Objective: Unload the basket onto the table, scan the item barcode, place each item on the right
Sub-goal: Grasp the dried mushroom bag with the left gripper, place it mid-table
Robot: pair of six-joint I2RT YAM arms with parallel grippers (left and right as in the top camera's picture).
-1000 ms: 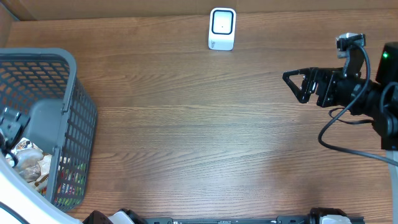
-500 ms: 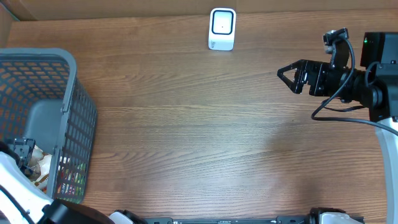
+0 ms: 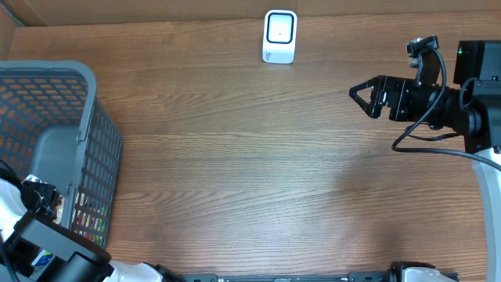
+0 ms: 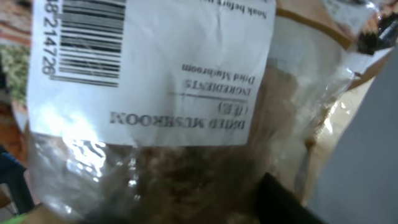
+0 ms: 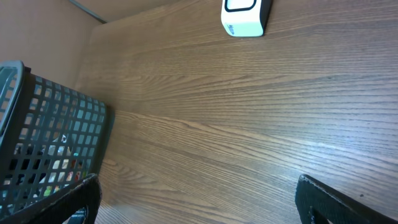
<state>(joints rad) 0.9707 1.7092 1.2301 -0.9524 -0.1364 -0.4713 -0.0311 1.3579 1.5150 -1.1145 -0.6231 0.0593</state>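
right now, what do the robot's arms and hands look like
The right arm is black with a white lower link, looping black cables, a green light and a small camera on top. The right hand is black, two angular fingers. The left arm is also white and black; the left hand is black.

A wood-grain table (image 3: 235, 157) meets a plain brown wall (image 3: 156, 9).
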